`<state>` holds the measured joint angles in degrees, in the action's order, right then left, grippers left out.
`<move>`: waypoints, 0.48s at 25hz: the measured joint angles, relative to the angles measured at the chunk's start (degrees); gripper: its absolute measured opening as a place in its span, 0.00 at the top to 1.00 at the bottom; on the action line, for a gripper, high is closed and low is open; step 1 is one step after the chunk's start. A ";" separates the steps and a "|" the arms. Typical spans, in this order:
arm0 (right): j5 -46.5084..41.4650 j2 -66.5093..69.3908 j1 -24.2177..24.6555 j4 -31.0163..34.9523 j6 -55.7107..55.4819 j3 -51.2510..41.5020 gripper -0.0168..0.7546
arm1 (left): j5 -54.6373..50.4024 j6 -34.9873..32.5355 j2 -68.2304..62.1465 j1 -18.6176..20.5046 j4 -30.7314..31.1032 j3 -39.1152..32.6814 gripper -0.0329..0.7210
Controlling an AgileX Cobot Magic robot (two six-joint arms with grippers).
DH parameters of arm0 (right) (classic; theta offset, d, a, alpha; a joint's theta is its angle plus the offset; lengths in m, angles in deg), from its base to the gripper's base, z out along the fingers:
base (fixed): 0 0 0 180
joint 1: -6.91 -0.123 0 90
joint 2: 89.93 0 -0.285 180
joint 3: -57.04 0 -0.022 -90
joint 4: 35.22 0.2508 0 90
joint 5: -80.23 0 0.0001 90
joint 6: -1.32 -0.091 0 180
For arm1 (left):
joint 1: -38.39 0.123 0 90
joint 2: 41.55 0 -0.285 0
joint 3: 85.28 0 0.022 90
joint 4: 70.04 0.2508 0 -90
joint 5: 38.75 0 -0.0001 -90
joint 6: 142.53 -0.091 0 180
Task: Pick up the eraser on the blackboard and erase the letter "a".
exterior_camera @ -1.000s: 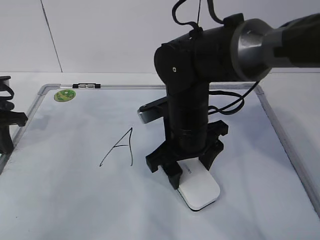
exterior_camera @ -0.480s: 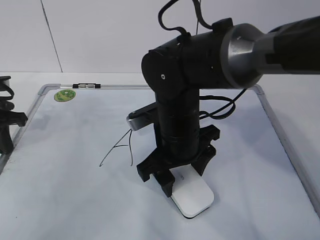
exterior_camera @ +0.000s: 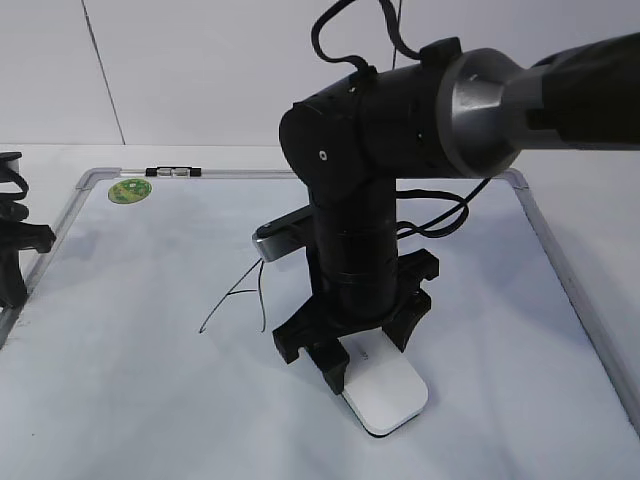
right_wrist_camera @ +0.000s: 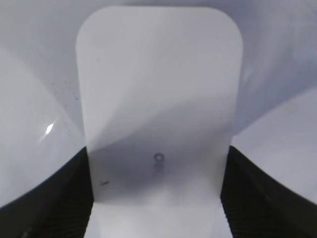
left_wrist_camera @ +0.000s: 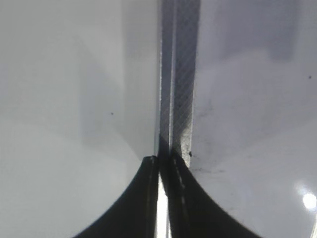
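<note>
My left gripper (left_wrist_camera: 161,163) sits with jaws together at the blackboard's (exterior_camera: 150,400) left frame, well apart from the work. Left of the eraser (exterior_camera: 385,392) lie black marker strokes (exterior_camera: 235,300); they form the letter "A". My right gripper (exterior_camera: 365,350) is clamped across the eraser's sides, its long axis running out ahead of me, flat on the blackboard.

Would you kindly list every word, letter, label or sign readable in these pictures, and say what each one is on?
Black marker strokes on the blackboard: partly hidden behind the arm, readable as the letter "A".
Round green sticker at the board's top left corner: print too small to read.
Eraser, top face: a tiny ring-shaped mark and a smudge; no legible lettering.
Nothing else carries text.
</note>
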<state>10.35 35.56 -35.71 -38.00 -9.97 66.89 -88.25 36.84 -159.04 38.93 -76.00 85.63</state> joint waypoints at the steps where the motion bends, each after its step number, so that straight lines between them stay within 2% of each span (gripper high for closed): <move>1: 0.00 0.00 0.25 0.10 0.00 0.08 0.24 | 0.00 0.00 0.00 0.00 0.00 0.00 0.94; 12: -0.15 0.00 4.88 2.77 0.11 0.21 0.24 | 0.00 -0.02 0.00 0.00 -0.10 0.00 0.94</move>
<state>10.20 35.56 -30.83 -35.22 -9.86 67.10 -88.25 36.81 -159.04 38.93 -76.11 85.63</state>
